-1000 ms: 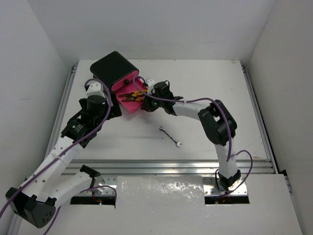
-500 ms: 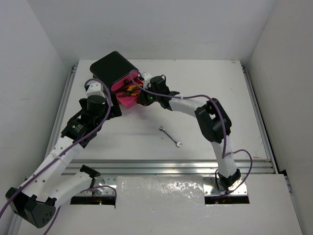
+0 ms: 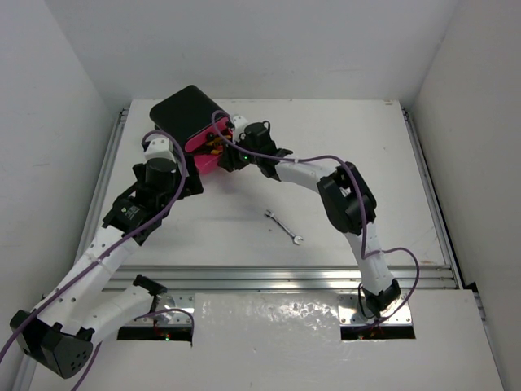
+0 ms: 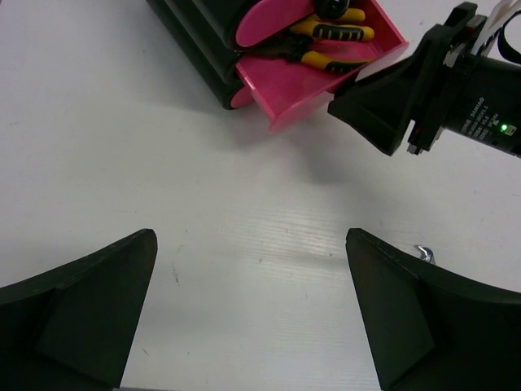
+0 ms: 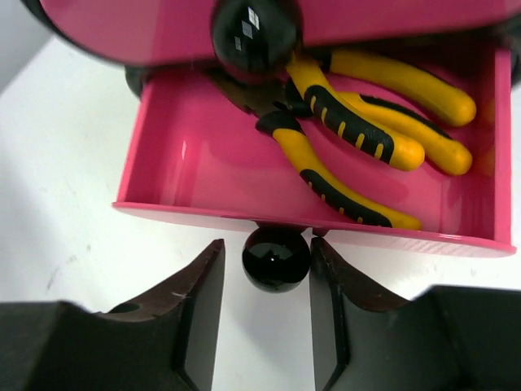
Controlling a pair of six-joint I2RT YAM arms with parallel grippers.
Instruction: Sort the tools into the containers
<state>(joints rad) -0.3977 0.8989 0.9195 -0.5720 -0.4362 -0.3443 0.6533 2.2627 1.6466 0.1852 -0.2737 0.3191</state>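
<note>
The black box [image 3: 186,112] of magenta drawers stands at the table's back left. Its middle drawer [image 5: 301,224] is partly pulled out and holds two yellow-and-black pliers [image 5: 350,138]. My right gripper [image 5: 267,244] is open, its fingers either side of that drawer's black knob [image 5: 276,258], with a clear gap on the left side. A silver wrench [image 3: 284,227] lies on the table in the middle. My left gripper [image 4: 251,238] hangs wide open over bare table just in front of the drawer [image 4: 285,90], holding nothing. No screwdrivers are in view.
A shut drawer with its own black knob [image 5: 256,28] sits directly above the open one. The right arm [image 3: 342,195] reaches across the table's middle to the box. Metal rails [image 3: 277,277] run along the near edge, and white walls close in the sides.
The right gripper has pushed the drawer back toward the box, so less of it sticks out. Its jaws have since parted from the knob. The left arm has not moved.
</note>
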